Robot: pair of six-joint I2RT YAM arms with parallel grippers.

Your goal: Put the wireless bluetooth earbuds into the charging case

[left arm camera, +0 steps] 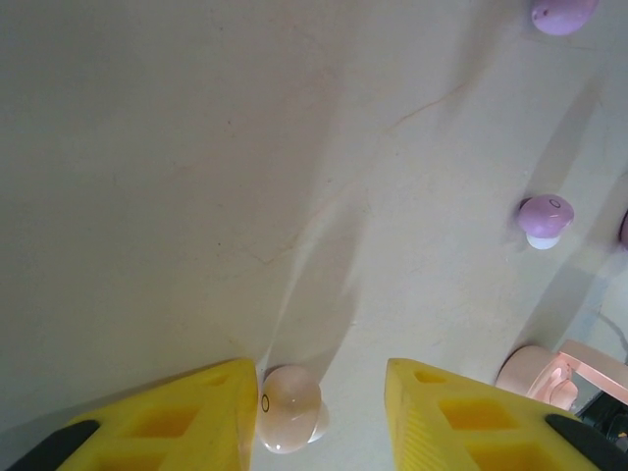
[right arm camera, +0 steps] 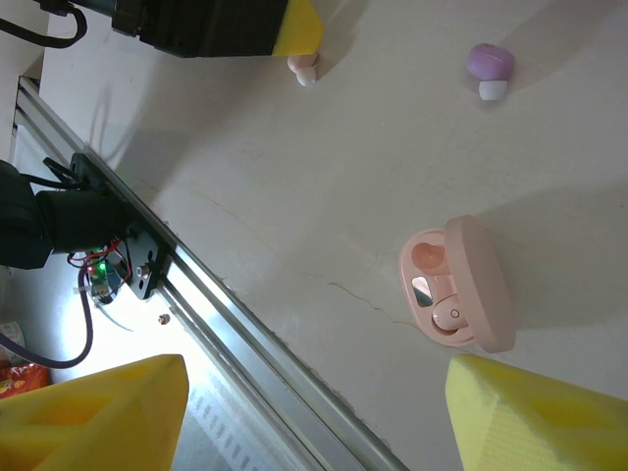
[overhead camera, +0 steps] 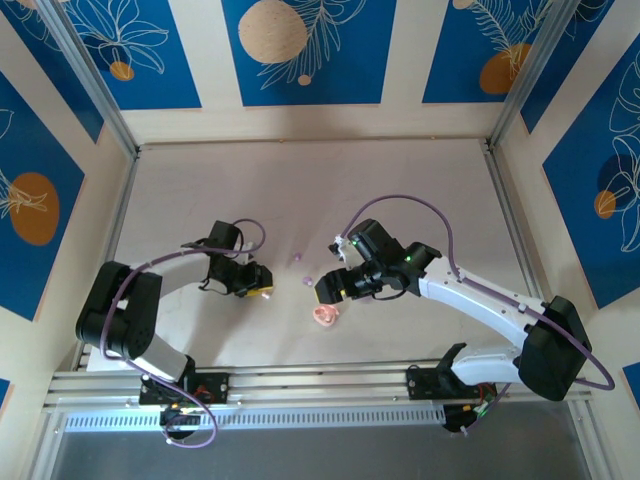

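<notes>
Four yellow fingers stand apart. The left gripper [left arm camera: 319,383] is spread around a pale pink earbud [left arm camera: 287,422] on the table [left arm camera: 147,177]. The bud sits close by the finger at its 9 o'clock, whether touching I cannot tell, with a clear gap to the other finger. The right gripper [right arm camera: 314,392] is spread wide and holds nothing. The pink charging case [right arm camera: 456,285], lid open, lies at its 1 o'clock. In the top view, the upper purple earbud [overhead camera: 297,258] and the lower purple earbud [overhead camera: 307,280] lie loose at 11 o'clock from the case.
</notes>
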